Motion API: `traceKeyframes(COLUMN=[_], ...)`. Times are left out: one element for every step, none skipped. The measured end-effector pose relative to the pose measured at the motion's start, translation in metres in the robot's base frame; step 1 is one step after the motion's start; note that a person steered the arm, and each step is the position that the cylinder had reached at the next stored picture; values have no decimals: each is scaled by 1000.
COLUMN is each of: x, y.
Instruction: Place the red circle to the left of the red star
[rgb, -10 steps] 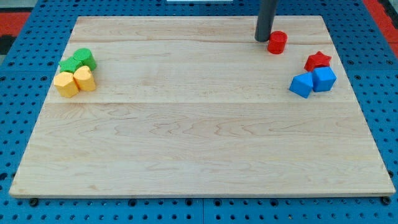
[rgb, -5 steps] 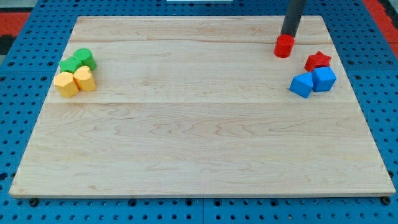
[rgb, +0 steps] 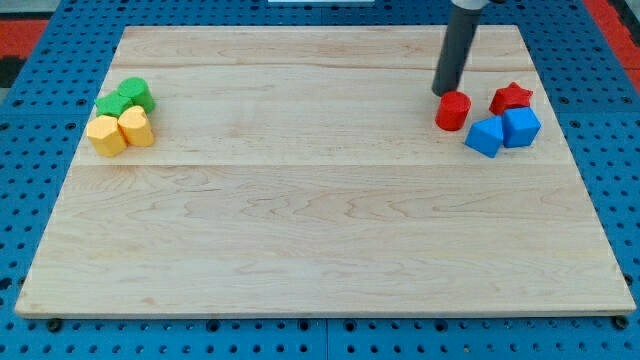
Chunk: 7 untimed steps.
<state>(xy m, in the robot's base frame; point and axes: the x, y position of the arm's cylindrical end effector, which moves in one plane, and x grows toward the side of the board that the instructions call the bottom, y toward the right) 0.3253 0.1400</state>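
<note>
The red circle (rgb: 453, 110) stands on the wooden board near the view's right, a short gap to the left of the red star (rgb: 511, 97). My tip (rgb: 444, 92) is right at the circle's upper left edge, on the side toward the view's top. Two blue blocks (rgb: 486, 136) (rgb: 521, 126) sit just below the star and to the circle's right.
Two green blocks (rgb: 134, 94) (rgb: 109, 106) and two yellow blocks (rgb: 136, 127) (rgb: 106, 135) cluster at the board's left edge. The wooden board (rgb: 320, 230) lies on a blue pegboard.
The red circle has slid toward the view's bottom and now sits level with the red star. My tip went round above it and followed it down.
</note>
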Motion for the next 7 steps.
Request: traceKeyframes(x=[15, 55, 63, 59, 59, 54, 51], y=[-36, -56, -54, -32, -3, 17, 25])
